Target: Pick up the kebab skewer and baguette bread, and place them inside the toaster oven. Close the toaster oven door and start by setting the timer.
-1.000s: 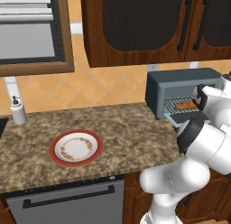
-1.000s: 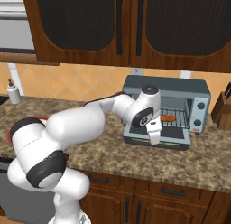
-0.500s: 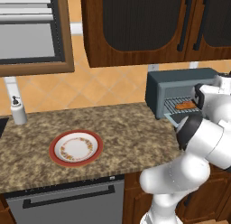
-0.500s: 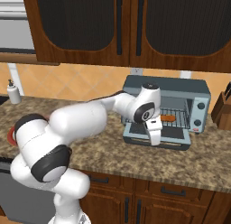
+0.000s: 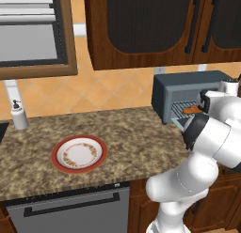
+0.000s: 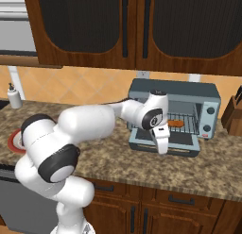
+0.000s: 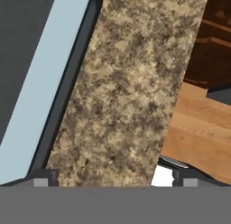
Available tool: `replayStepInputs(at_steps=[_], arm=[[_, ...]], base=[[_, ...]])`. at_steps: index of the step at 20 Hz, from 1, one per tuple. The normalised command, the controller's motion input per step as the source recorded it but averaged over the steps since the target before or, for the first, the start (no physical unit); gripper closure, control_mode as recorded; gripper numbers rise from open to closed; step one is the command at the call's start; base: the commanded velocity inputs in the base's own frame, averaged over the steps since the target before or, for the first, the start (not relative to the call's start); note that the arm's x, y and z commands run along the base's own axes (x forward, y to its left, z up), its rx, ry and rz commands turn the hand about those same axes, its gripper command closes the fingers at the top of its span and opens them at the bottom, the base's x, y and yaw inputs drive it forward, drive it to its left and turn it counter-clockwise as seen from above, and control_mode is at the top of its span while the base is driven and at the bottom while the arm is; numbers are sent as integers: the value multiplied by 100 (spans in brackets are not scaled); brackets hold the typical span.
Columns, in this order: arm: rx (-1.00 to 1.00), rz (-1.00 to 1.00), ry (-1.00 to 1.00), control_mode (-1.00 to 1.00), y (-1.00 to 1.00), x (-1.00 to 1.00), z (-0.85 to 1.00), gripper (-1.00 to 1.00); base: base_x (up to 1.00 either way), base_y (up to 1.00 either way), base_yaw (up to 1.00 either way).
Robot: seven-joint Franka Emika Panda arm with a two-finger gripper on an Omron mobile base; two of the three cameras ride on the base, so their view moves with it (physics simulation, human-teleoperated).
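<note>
Grey-blue toaster oven (image 6: 212,102) on a speckled counter (image 6: 142,164), its door (image 6: 182,144) folded down flat in front, orange-brown bread (image 6: 175,122) on the rack inside, white arm's gripper (image 6: 161,144) pointing down, jaws apart, at the middle of the door's front edge, knife block (image 6: 232,116) right of the oven

You're looking at a home kitchen: dark wood wall cabinets (image 5: 141,30) with long black handles hang over a speckled granite counter (image 5: 117,133), backed by an orange-tan tiled wall (image 6: 85,84). A grey-blue toaster oven (image 6: 189,110) sits on the counter with its door folded down, a red-rimmed plate (image 5: 79,153) lies further along, a soap dispenser (image 5: 19,115) stands by the wall, and a steel dishwasher (image 5: 70,213) is built in beneath
</note>
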Motion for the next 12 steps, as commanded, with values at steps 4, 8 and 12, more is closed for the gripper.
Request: replayStepInputs(at_steps=[4,8,12], arm=[[0,0,0,-100,0,9,-14,-100],[0,0,1,-100,0,27,-7,-100],[0,0,1,-100,0,33,0,-100]], base=[[0,0,0],[0,0,0],[0,0,0]])
